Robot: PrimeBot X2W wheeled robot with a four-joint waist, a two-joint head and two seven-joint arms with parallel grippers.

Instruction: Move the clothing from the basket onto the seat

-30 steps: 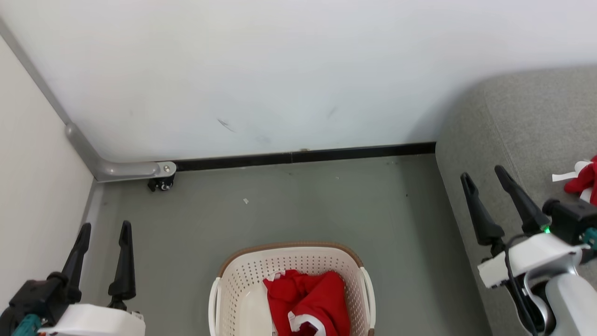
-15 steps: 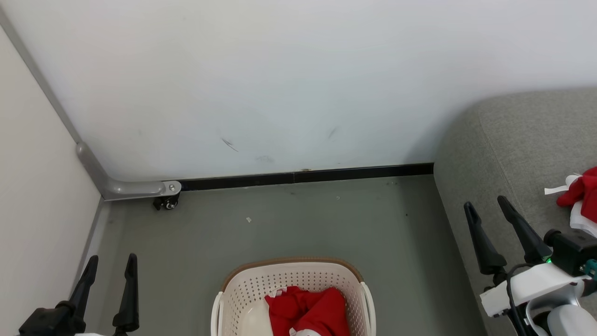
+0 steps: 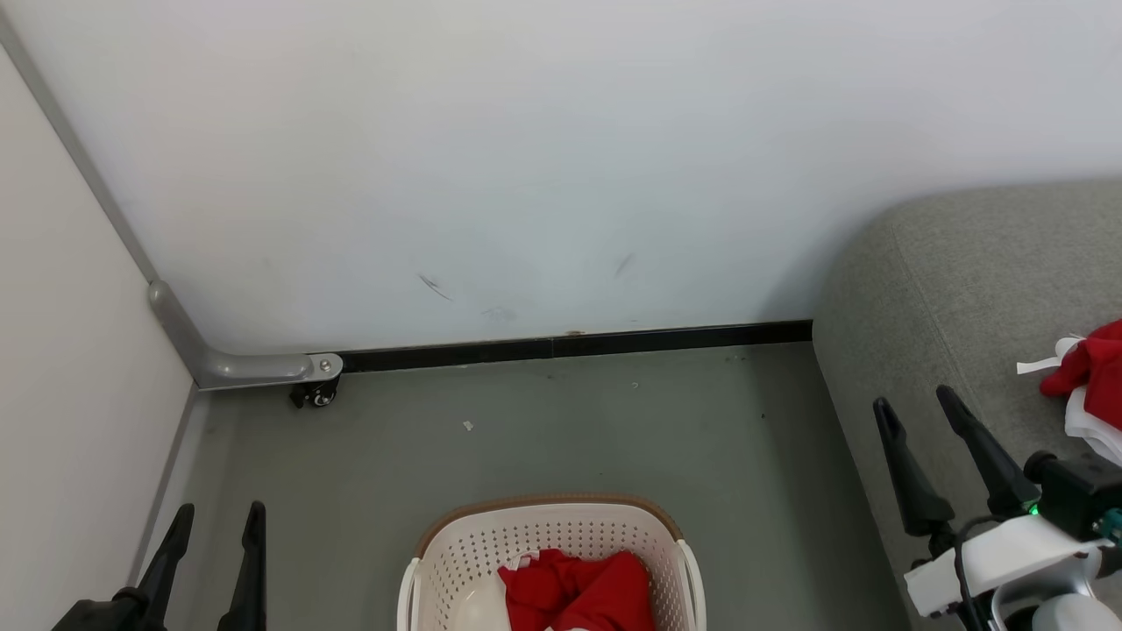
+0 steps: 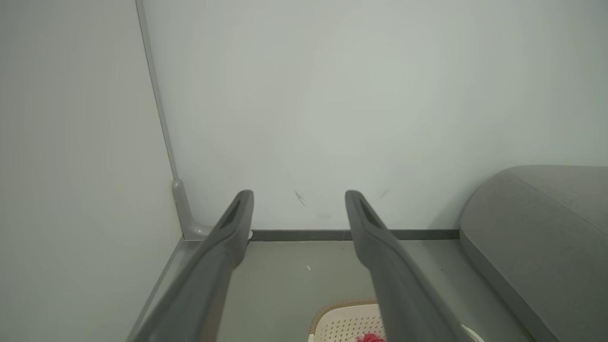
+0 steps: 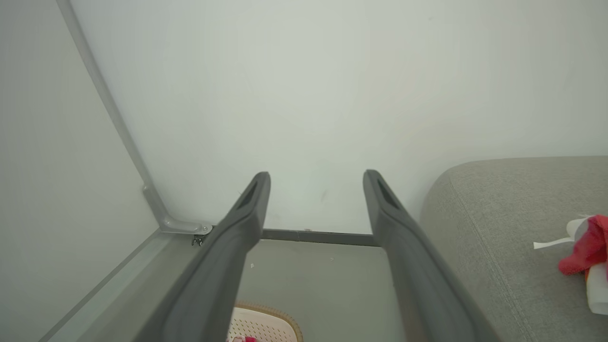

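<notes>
Clothing (image 3: 578,589) is in neither of my jaws: left and right both stand spread wide and empty, pointing toward the white wall (image 3: 526,158). Since a second ago my head has tipped up, so my arms and the basket (image 3: 543,526) sit lower in view. The red clothing lies in the basket on the grey floor (image 3: 570,421). Another red-and-white piece (image 3: 1087,368) lies on the seat (image 3: 964,289) at my right.

Head view high, angled down, wrist views lower, seemingly level, sharing basket (image 3: 561,535)
</notes>
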